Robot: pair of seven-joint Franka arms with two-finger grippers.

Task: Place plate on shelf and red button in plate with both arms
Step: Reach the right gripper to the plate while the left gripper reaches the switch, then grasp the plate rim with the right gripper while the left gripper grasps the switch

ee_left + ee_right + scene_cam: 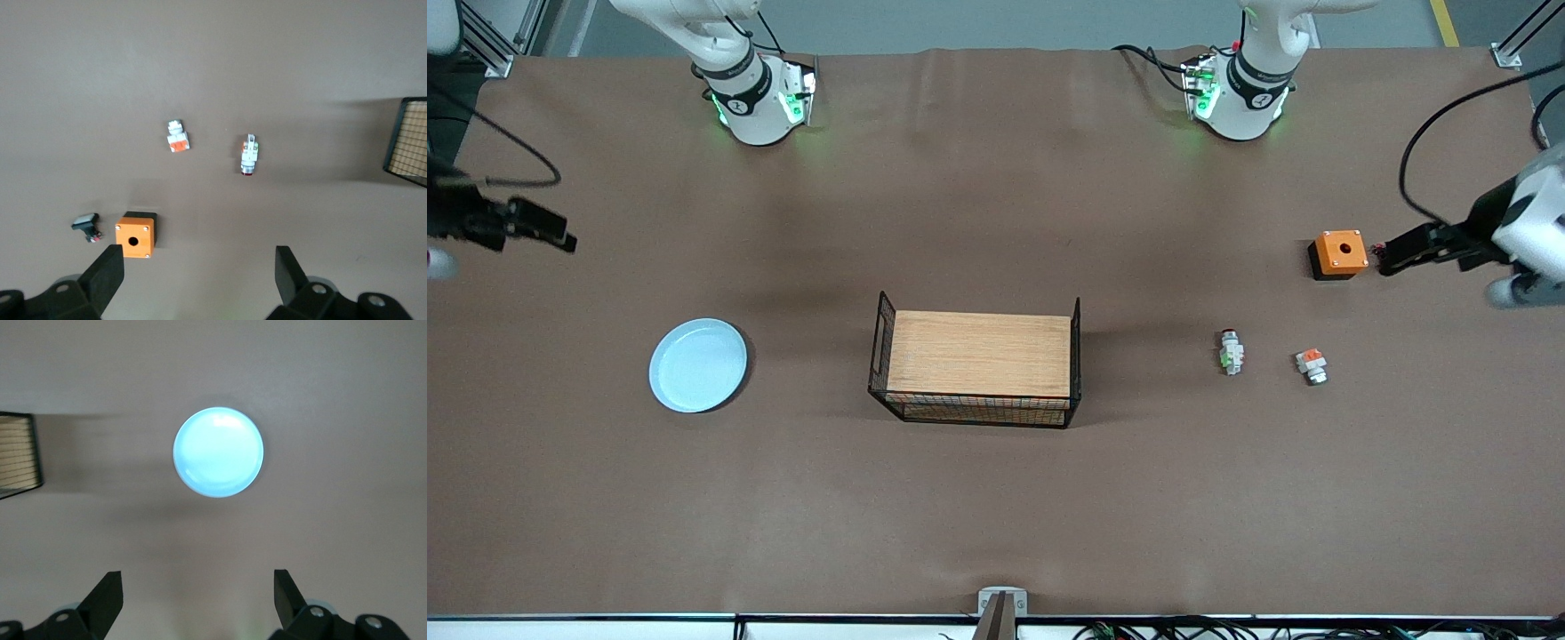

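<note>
Nothing placed yet: I log plate (697,365) and red button (1231,351) untouched on bench (996,507); left hand (199,272) and right hand (198,592) both spread, empty, aloft.

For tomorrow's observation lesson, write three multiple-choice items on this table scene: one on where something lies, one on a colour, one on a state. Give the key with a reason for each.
1. Where does the plate lie?
A. on the bare table, toward the right arm's end
B. inside the wire basket
C. on the orange box

2. What colour is the cap on the red button unit's end?
A. blue
B. red
C. yellow

3. How does the left gripper stand?
A. shut on the plate
B. shut on the orange box
C. open, holding nothing

Key:
1 A: the plate rests alone on the brown table, apart from the wire basket with the wooden board.
2 B: a small red cap shows at one end, with a green patch on its side.
3 C: the left wrist view shows its fingers spread above the orange box; the right gripper is likewise open over the plate.
</note>
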